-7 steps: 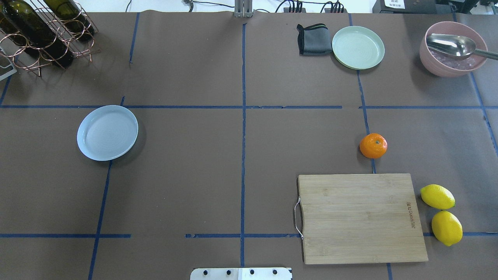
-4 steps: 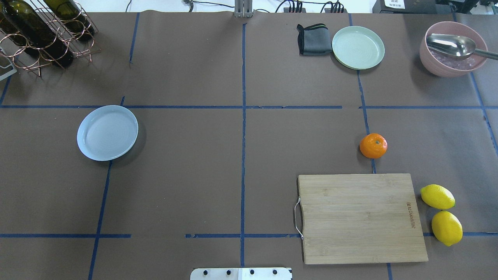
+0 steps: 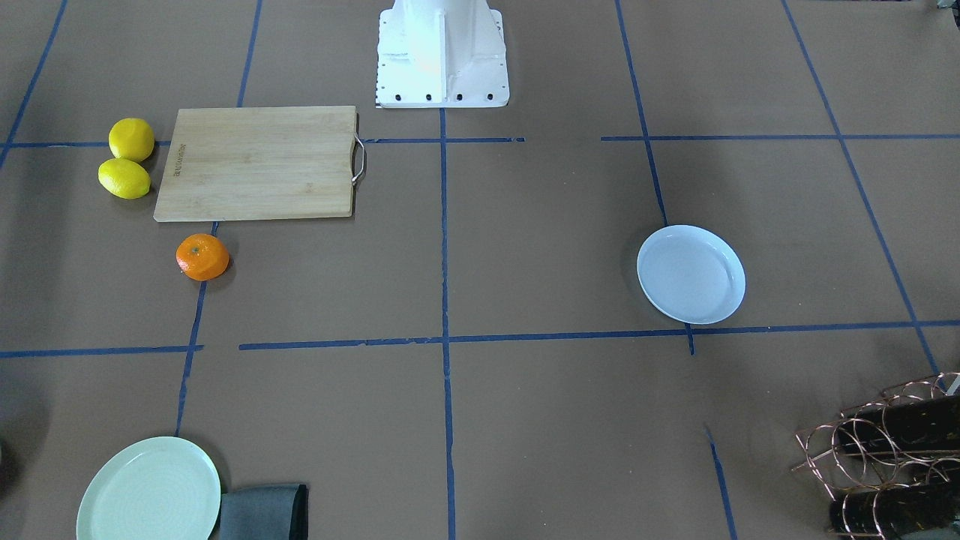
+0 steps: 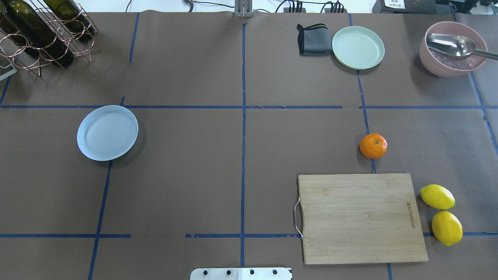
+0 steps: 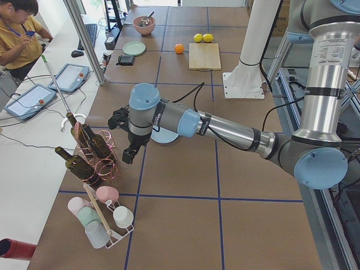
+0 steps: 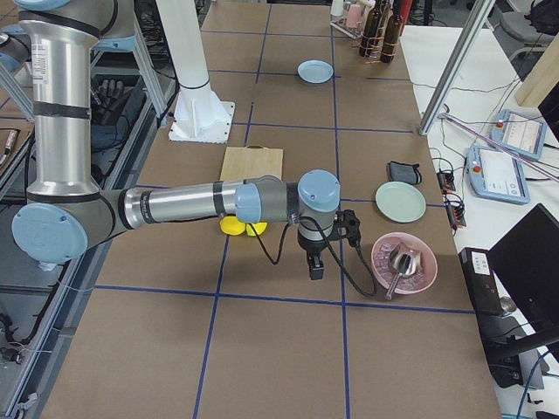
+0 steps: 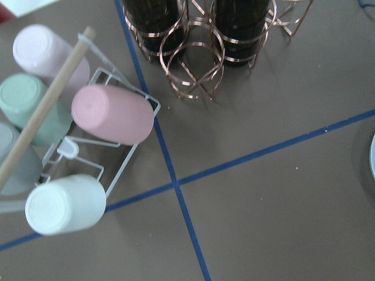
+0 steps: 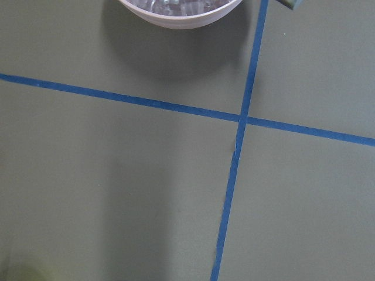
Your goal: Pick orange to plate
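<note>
Left gripper [image 5: 129, 153]: seen only from the table's left end, hanging over the brown paper just beside the wine rack [image 4: 46, 35]; whether its fingers are spread or pressed together I cannot tell.
Wine rack: copper wire, far left corner, dark bottles lying in it.
Plate [image 4: 107, 133]: pale bluish-white, flat on the paper in the left half of the table, on a blue tape line.
Cutting board [image 4: 360, 217]: wood, right half, near edge, with its metal handle toward the table's centre.
Grey cloth [image 4: 313, 39]: folded, far side, just beside the mint-green plate [image 4: 358, 47].
Orange [image 4: 373, 146]: on the paper in the right half (stem dimple up), near the board's far edge but not touching it, well apart from the plate.
Lemons [image 4: 437, 196]: two, side by side, just right of the board.
Pink bowl [image 4: 432, 58]: far right corner, with a metal spoon [image 4: 451, 44] resting in it.
Right gripper [image 6: 314, 262]: seen only from the table's right end, over the paper between the lemons and the pink bowl; I cannot tell how its fingers stand.
</note>
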Motion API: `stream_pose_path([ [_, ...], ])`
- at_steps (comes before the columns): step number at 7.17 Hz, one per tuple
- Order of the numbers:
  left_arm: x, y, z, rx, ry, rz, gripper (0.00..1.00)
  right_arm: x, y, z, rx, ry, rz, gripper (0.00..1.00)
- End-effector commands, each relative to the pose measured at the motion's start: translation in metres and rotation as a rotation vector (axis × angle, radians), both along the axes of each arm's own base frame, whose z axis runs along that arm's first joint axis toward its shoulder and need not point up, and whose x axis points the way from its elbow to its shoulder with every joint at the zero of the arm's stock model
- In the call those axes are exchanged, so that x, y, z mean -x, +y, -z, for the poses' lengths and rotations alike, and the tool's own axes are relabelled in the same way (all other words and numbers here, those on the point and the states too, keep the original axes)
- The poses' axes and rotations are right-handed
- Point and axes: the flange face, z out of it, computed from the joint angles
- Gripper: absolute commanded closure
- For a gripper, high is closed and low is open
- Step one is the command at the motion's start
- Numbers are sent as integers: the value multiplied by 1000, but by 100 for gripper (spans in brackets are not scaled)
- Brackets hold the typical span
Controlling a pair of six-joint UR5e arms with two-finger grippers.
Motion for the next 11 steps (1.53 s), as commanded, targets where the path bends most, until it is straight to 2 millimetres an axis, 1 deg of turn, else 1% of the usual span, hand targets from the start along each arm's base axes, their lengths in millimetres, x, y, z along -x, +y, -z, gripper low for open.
stream_pose_path([
  [1,-19,-10,0,-56,53,60,0,1,0,6,-91,-11,2,0],
  [2,-87,-9,10,-96,74,-38,0,1,0,5,-92,-11,2,0],
  [3,-130,-4,7,47,134,5,0,1,0,3,-89,-11,2,0],
  [4,-181,5,12,177,201,49,0,1,0,3,-89,-11,2,0],
  [5,-205,26,-5,237,244,74,0,1,1,2,-88,-11,3,0],
  [6,-226,42,-15,250,260,128,0,1,1,2,-88,-11,3,0],
  [7,-257,58,-19,284,293,193,8,1,1,2,-88,-11,4,0],
  [9,-318,76,-33,367,316,296,32,1,1,1,-86,-11,4,0],
  [10,-332,79,-32,397,324,317,39,1,1,-1,-83,-9,3,0],
  [11,-341,80,-35,407,320,318,39,1,1,-3,-80,-9,4,0],
])
